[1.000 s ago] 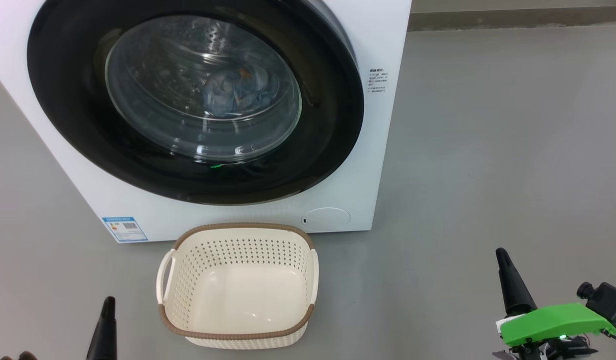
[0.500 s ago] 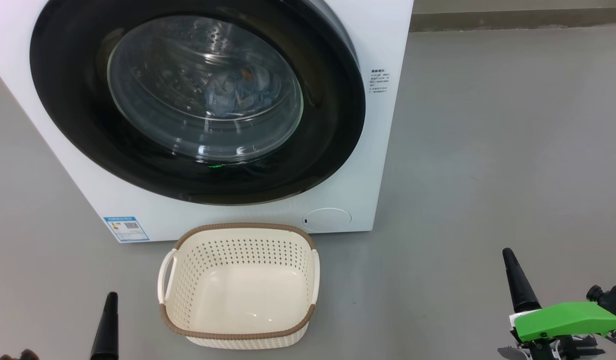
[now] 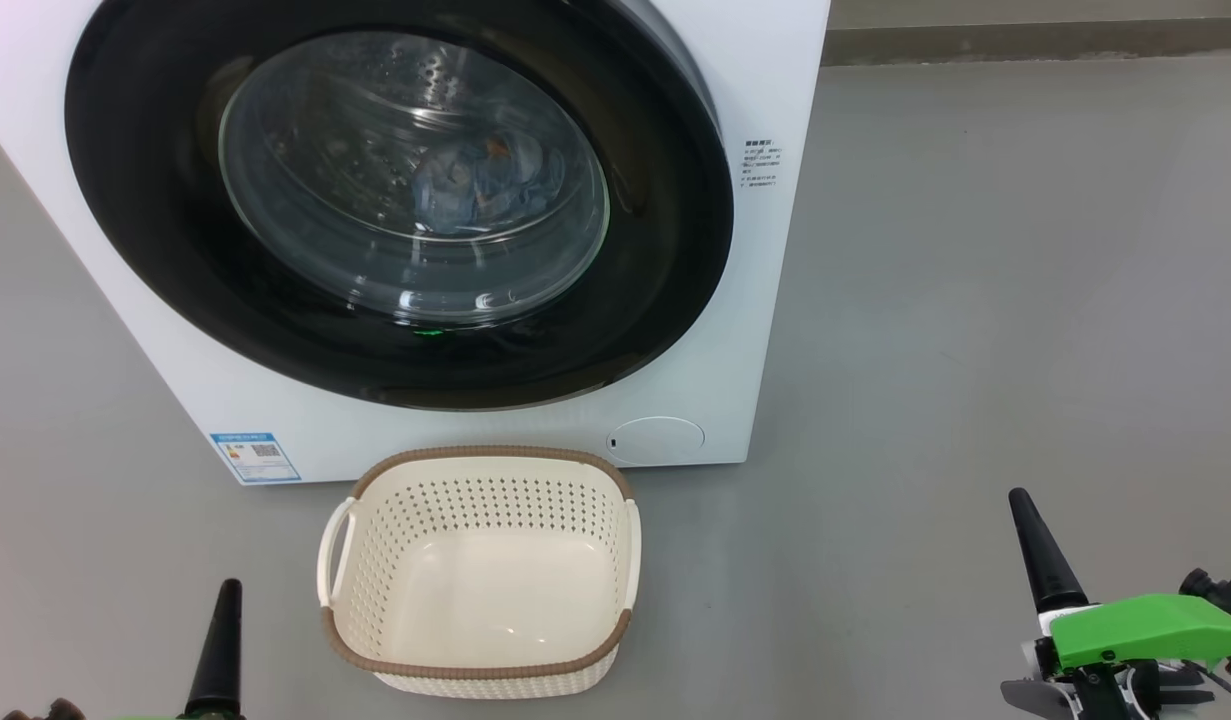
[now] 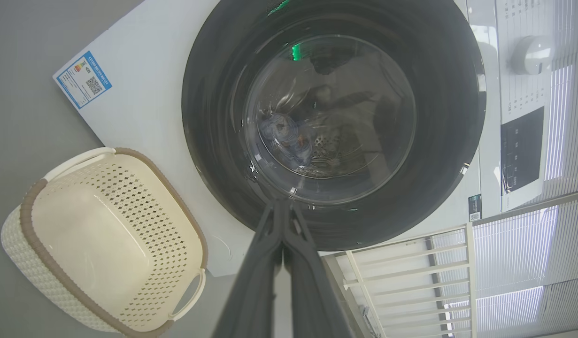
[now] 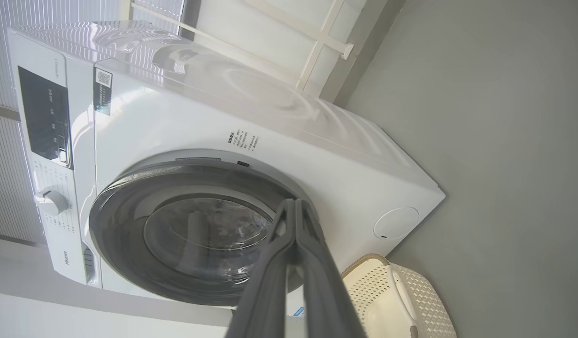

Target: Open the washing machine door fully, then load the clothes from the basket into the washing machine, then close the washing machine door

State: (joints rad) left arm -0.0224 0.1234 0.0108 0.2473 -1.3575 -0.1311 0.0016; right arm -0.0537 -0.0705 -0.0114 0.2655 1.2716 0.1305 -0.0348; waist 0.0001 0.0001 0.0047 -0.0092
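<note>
My left tool point(image 3: 228, 600) rises at the lower left. Its two long, dark, matte fingers are pressed together into one tapering spike, pinching nothing, above the smooth grey floor point(image 3: 975, 300). Beyond it, a small blue energy label point(image 3: 247, 456) sits on the lower left corner of the washing machine point(image 3: 775, 260), a big box of glossy white panels.

The washing machine door point(image 3: 125, 230) is a broad round ring of shiny black, shut flush against the front, with a bulging clear glass bowl at its centre. Through that glass I see the perforated steel drum. Inside it lie the clothes point(image 3: 475, 185), a soft, crumpled light blue bundle with a spot of orange.

Below the door, on the floor just in front of the machine, stands the basket point(image 3: 480, 455). It is cream plastic, a rounded rectangle with rows of small holes in its walls, a brown rim band, a loop handle at each side and a smooth, shiny bottom. To its right is the flat round filter cover point(image 3: 657, 438).

At the lower right my right tool point(image 3: 1023, 508) points up, its fingers likewise closed tight on nothing, rising from a bright green plastic shell point(image 3: 1140, 625).
</note>
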